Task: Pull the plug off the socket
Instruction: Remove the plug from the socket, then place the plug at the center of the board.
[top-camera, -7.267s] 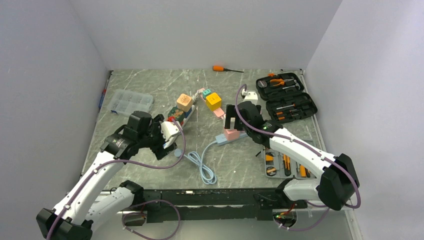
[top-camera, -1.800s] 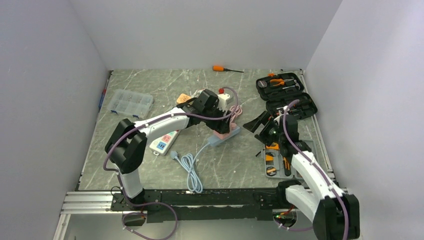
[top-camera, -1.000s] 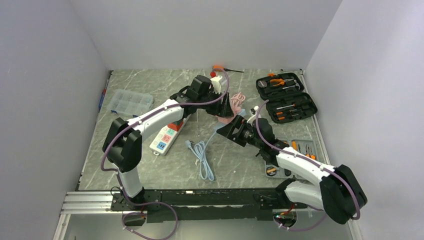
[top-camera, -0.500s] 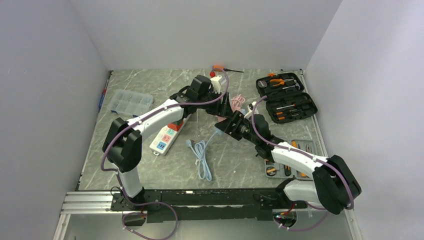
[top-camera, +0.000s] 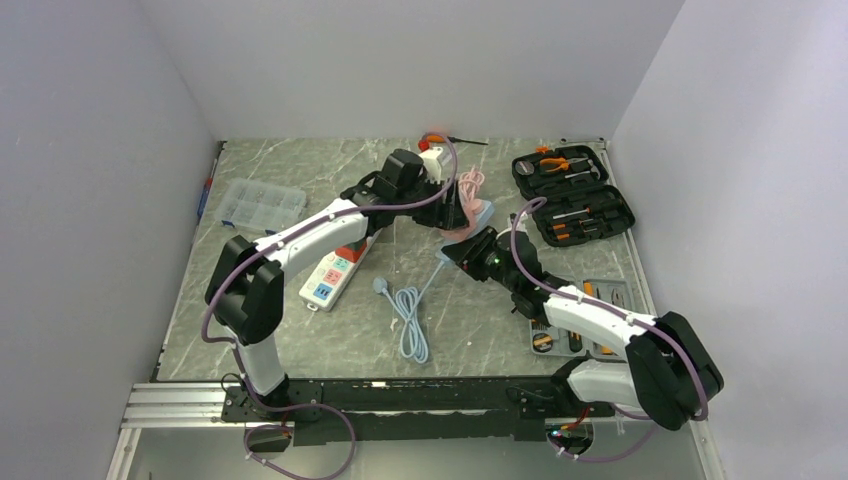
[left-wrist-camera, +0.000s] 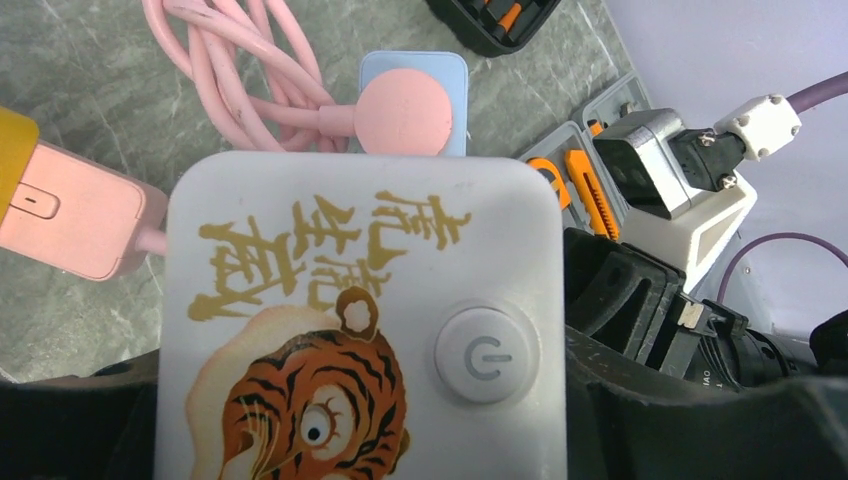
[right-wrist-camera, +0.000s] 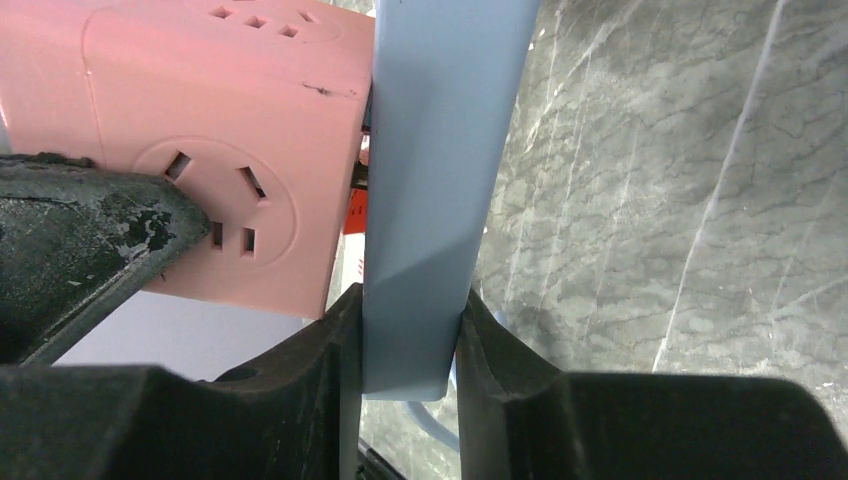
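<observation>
Between the fingers of my right gripper (right-wrist-camera: 410, 325) sits the thin edge of the blue power strip (right-wrist-camera: 440, 120). The jaws are pinched narrow on its two flat faces, with no gap showing on either side. I read that hold as an anchor: the strip is held up off the table (top-camera: 300, 190) and needs bracing while the other arm pulls.

Close against the strip, on its left in the right wrist view, is the pink cube adapter (right-wrist-camera: 230, 130). My left gripper (top-camera: 452, 207) has it, jaws spread wide because the cube is broad, with one worn finger (right-wrist-camera: 80, 230) lying across a socket face. From the left wrist the cube's white tiger-printed top (left-wrist-camera: 360, 330) fills the view. Just beyond it, on the strip's face, is the round pink plug (left-wrist-camera: 403, 112), seated flush in its socket and not yet out. Its pink cable (left-wrist-camera: 240, 60) runs off the strip in loose loops.

In the dark slit between cube and strip I cannot make out whether the cube is merely pressed against the strip or joined to it. So I would pull with care, straight away from the strip's face, with the two grippers parting.

In the overhead view the pale blue cord (top-camera: 410, 320) trails slack below the strip, so it should not fight the pull. The open tool case (top-camera: 572, 195) lies to the strip's right, well apart
</observation>
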